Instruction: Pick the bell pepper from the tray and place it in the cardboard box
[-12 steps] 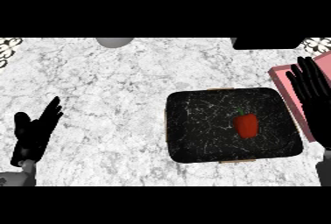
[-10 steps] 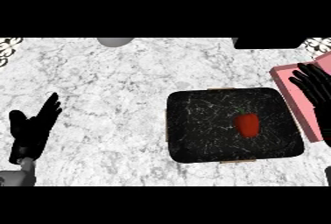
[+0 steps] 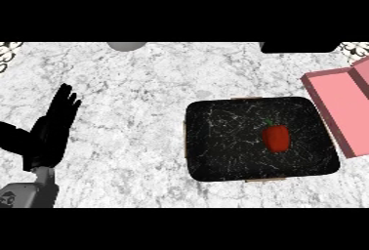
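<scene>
Toward the counter's (image 3: 144, 93) right side, the black tray (image 3: 223, 146) is sitting flat on the white marbled top. The red bell pepper (image 3: 276, 138) is lying inside it, right of the tray's middle, with its small green stem pointing toward the counter's far edge. The pepper is resting on the tray's dark, speckled floor, away from all four rims.

Along the counter's right edge, the pink cardboard box (image 3: 338, 110) is lying open, partly cut off by the view. Its near long wall is running right beside the tray's right rim; whether the two are touching, I cannot tell.

Near the counter's left edge, the left hand (image 3: 49, 136) is resting open, its fingers straight and pointing toward the far edge, its thumb spreading out to the left, holding nothing. It is staying well apart from the tray and the pepper.

At the far edge, a grey round object (image 3: 128, 46) and a flat black object (image 3: 299, 47) are showing only in part.
</scene>
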{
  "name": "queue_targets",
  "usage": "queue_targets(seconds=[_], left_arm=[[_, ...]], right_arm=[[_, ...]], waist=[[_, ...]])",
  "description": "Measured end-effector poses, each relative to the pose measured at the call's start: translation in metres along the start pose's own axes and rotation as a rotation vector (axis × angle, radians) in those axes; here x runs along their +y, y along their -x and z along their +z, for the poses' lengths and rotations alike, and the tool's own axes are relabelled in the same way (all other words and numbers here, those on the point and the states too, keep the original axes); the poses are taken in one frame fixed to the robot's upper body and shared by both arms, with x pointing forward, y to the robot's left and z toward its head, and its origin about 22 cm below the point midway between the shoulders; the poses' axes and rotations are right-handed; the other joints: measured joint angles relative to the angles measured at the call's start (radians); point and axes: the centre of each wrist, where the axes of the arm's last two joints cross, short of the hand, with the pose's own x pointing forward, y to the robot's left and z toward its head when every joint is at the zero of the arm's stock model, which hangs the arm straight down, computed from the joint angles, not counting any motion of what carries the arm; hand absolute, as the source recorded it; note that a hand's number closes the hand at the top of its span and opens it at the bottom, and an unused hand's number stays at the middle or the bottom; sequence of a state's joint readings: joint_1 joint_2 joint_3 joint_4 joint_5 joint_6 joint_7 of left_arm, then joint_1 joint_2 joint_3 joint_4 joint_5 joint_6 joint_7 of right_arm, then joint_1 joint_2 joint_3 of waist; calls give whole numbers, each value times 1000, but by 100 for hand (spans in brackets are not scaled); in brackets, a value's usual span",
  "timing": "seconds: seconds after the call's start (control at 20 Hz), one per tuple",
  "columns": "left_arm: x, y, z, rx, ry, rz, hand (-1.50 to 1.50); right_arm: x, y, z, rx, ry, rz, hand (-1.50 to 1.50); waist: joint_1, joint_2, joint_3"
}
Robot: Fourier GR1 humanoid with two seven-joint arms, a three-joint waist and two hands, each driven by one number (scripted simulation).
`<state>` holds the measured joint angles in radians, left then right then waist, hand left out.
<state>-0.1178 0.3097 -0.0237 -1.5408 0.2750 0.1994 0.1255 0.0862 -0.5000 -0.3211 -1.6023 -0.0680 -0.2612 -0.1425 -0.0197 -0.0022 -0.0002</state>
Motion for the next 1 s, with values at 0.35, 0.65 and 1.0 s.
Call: queue_targets(seconds=[0.35,0.65,1.0], left_arm=[[-19,-6,6,-13,12,37,0],[-20,-7,9,-20,13,34,0],[-23,-12,8,-26,23,44,0]], right_arm=[[-24,-17,10,-138,-101,222,-150],[-36,-61,5,-46,-404,453,-150],[-17,-125,8,59,-575,487,-150]], waist=[[9,0,-1],[11,0,-4],[17,1,-2]])
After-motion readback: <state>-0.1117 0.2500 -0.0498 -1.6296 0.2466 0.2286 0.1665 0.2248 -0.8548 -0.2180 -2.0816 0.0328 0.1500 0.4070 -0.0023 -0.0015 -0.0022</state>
